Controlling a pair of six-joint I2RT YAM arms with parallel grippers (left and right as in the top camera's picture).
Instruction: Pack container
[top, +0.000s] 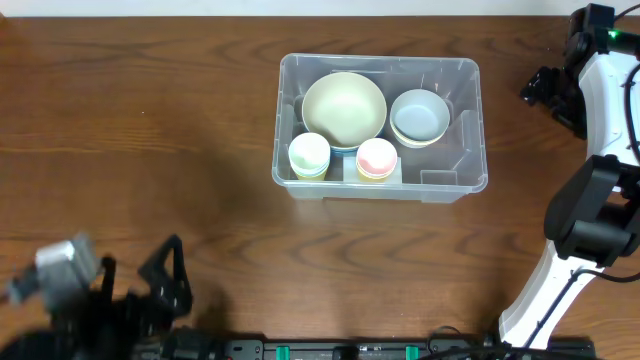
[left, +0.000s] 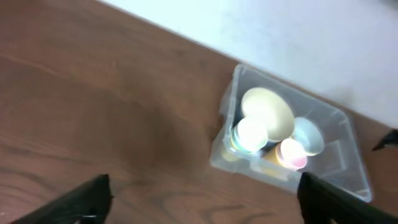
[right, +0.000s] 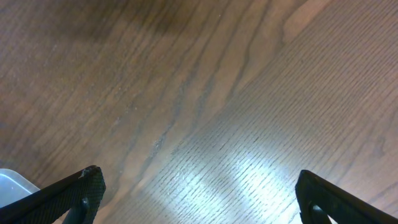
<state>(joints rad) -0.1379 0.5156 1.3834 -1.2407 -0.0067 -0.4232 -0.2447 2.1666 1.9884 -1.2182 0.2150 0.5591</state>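
No legible text, brand, number or sign is found in any view. The container (top: 456, 150) carries a pale rectangular label (top: 349, 170) low on its near wall (only part of it shows), and no characters can be made out on its face. The left wrist view is blurred and gives nothing readable. The right wrist view shows only bare worktop grain and a corner of the container, with no markings.

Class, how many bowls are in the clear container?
2 in the container: a large cream bowl far left, a smaller blue bowl far right. More may be nested beneath.
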